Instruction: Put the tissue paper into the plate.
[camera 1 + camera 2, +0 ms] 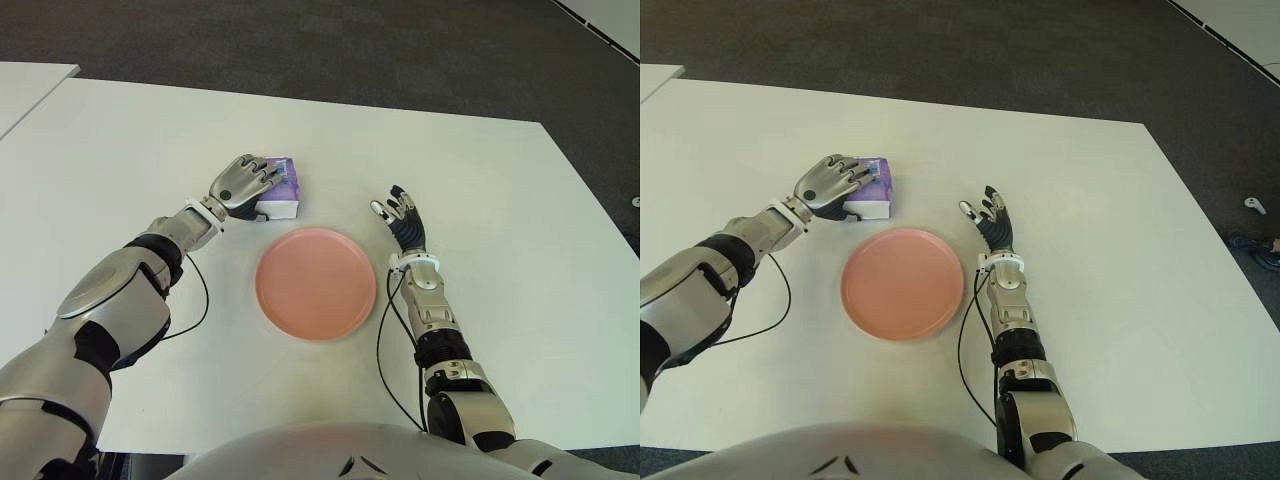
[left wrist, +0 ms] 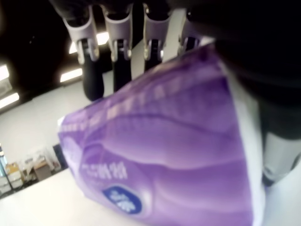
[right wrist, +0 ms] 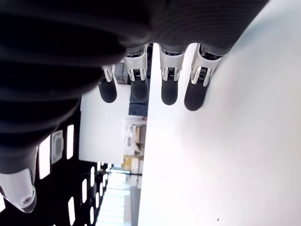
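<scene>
- Right now your left hand point(image 1: 245, 183) is on the purple tissue pack point(image 1: 284, 190), which sits on the white table point(image 1: 480, 200) just beyond the pink plate point(image 1: 316, 283), off its far left edge.
- Your left wrist view shows the fingers point(image 2: 119, 52) draped over the top of the pack, with the thumb down its other side, so the hand is closing around it.
- From the eye views you cannot tell whether the pack is off the table; it looks to be resting there, close to the plate but not touching it.
- Your plate holds nothing.
- Your right hand point(image 1: 402, 218) shows just to the right of the plate, fingers point(image 3: 169, 80) straight and spread, holding nothing.
- You can also see a black cable point(image 1: 195, 300) looping from the left forearm across the table.
</scene>
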